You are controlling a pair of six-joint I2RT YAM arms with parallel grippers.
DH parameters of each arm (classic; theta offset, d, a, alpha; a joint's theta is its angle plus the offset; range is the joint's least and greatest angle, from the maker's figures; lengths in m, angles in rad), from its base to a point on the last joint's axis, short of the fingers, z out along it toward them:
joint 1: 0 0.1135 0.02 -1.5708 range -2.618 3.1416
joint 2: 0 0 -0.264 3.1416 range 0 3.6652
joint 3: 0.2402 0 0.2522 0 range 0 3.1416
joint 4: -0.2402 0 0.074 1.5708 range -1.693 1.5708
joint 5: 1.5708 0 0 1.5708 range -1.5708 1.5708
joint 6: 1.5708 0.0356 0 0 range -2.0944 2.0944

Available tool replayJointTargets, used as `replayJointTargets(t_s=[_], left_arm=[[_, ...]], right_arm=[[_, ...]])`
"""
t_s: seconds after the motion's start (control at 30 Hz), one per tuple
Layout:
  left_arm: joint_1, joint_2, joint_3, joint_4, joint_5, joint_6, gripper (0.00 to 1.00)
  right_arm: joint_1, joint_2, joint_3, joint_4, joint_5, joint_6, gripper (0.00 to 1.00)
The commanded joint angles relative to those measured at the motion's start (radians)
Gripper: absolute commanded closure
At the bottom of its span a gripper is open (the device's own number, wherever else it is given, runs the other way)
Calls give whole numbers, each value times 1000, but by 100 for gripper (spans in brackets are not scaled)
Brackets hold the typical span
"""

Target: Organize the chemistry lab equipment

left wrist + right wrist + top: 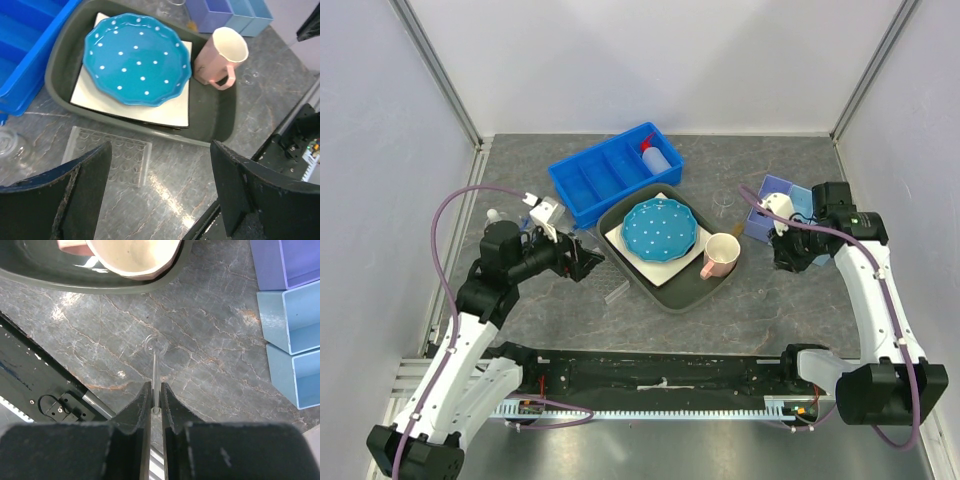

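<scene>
Visibly thin clear rod (157,367), ring-shaped tip.

The table (740,310) looks like dark grey stone, veined in rust and white, smooth with a soft sheen. Toward its twelve o'clock the bin (610,175) is bright blue plastic, smooth and slightly glossy. The tray (678,288) is dark grey plastic with a satin finish. The plate (660,228) in it is glossy glazed teal ceramic on a matt white square (620,238). The mug (722,254), at the plate's four o'clock, is pink with a dull glaze. The rack (110,155) is clear plastic. The rod (156,365) is clear and glass-like. The left fingers (85,195) are matt black, rough at the edges. The boxes (295,315) are smooth lilac and pale blue plastic.
</scene>
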Motion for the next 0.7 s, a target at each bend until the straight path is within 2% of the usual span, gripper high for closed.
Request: replayJointTargets(t_s=[0.0, 0.1, 0.2, 0.33, 0.53, 0.67], left_arm=[[-18, 14, 2, 116, 123, -57, 15], [-65, 40, 5, 180, 128, -124, 16], [-165, 72, 11, 242, 79, -154, 17], [-358, 126, 32, 305, -22, -108, 18], [-521, 241, 69, 410, -93, -43, 20], [-622, 293, 52, 535, -147, -16, 21]], right_arm=[[10, -25, 66, -67, -54, -42, 87], [24, -19, 51, -79, -88, -40, 87], [67, -25, 29, -78, -114, -34, 87], [122, -22, 26, -82, -171, -16, 87], [274, 0, 21, -42, -171, 61, 87], [298, 27, 60, -53, -240, 64, 86]])
